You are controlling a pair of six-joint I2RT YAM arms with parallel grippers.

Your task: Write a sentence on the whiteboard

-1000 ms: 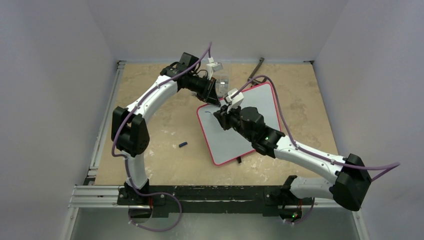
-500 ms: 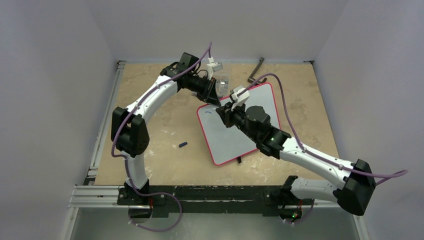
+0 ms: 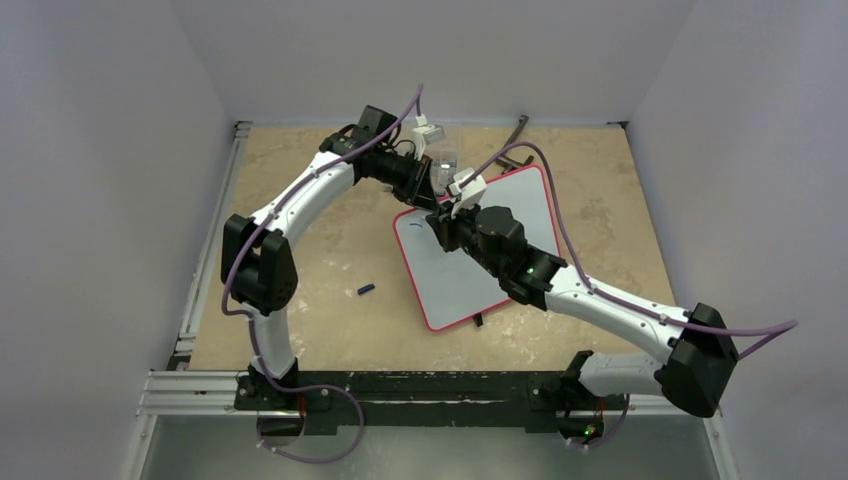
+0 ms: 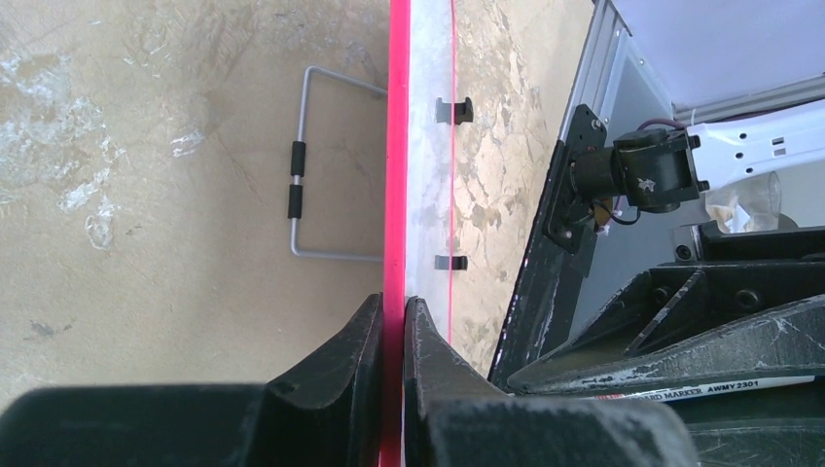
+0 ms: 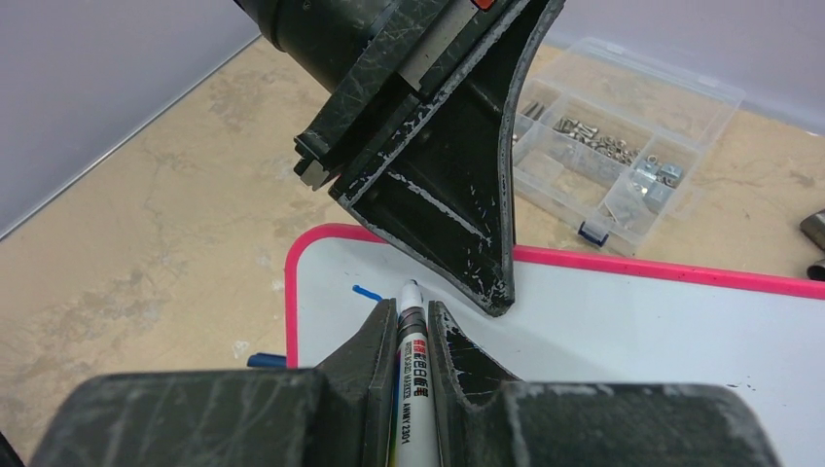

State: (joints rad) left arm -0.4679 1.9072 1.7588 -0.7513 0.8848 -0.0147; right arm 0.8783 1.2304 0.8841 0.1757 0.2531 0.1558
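Whiteboard (image 3: 462, 282) sits near the middle of the counter (image 3: 300, 255). It looks stiff, light and slippery, so its red rim (image 4: 395, 146) is the best place to hold. Left pincer (image 4: 392, 304) pinches that rim. Right pincer (image 5: 412, 307) holds a marker (image 5: 410, 342) beside one short blue line (image 5: 367, 291).

whiteboard (image 3: 455, 285): glossy white rectangle, thin red rounded-corner frame, on the bench (image 3: 320, 250), turned askew to its edges | sentence (image 3: 408, 226): only one short curved blue stroke, near the board's left corner
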